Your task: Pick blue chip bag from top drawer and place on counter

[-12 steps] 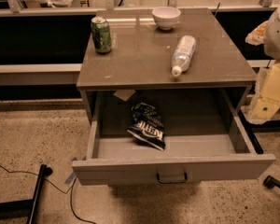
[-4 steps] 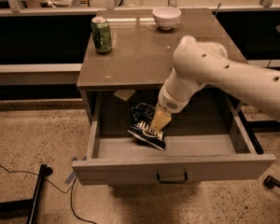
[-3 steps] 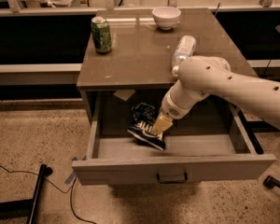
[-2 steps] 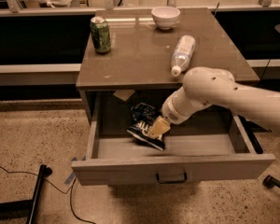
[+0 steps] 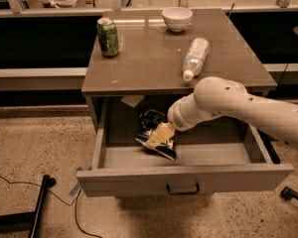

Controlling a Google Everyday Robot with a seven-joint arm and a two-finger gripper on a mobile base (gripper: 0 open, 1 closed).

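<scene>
Camera view: drawer open under counter; bag lies inside, left of centre. Gripper down in drawer, against bag; whether it grips, cannot tell. On counter: can, bowl, bottle lying flat

Bag: dark navy, white patches. Gripper: tan, in drawer at the bag. Arm cream, dark dots. Drawer plain grey, dark handle. Counter glossy grey-brown. Can green. Bowl white. Bottle clear, white cap. Floor speckled tan.
</scene>
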